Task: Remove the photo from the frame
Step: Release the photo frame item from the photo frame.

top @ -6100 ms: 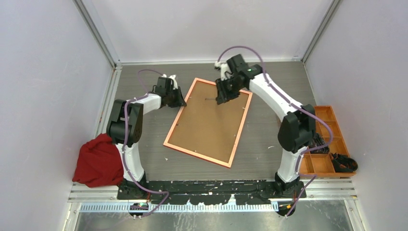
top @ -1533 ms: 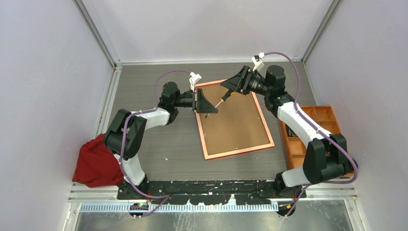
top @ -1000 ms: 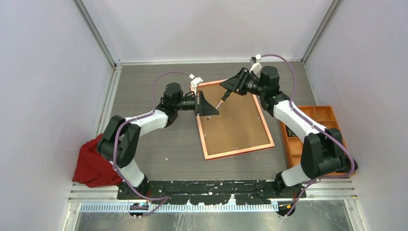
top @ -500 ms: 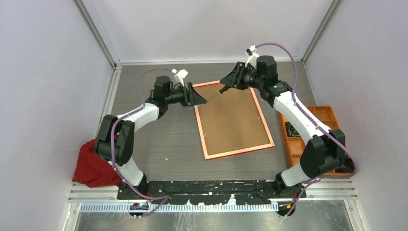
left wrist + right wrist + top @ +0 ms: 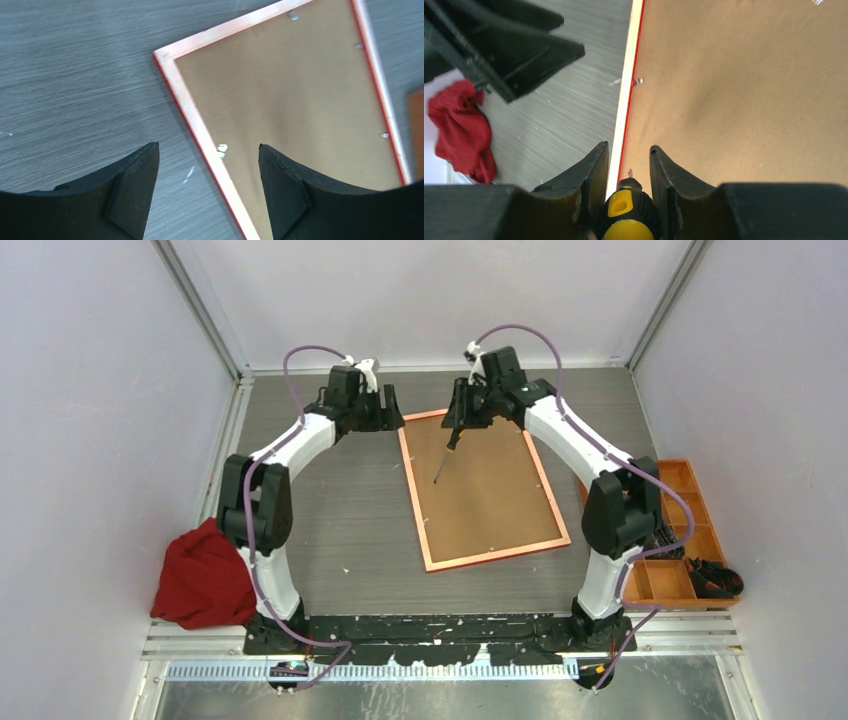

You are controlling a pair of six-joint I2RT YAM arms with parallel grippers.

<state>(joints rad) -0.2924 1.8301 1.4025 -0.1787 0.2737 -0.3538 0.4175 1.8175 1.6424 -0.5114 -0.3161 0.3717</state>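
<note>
Between the right gripper fingers: black-and-yellow-handled screwdriver, clamped tight, shaft pointing ahead of the gripper over a plain brown backing board. Whether the tip touches the board, cannot tell. Large thin-railed red rectangular frame lies back-up on grey wood-grain table, directly under the right gripper, one long rail just below its fingers. Photo hidden under the board. Left gripper spread wide, holding nothing. Frame rail and small metal tab sit below its gap, frame corner ahead. Crumpled red cloth well behind left gripper. Orange compartment tray well behind right gripper.
</note>
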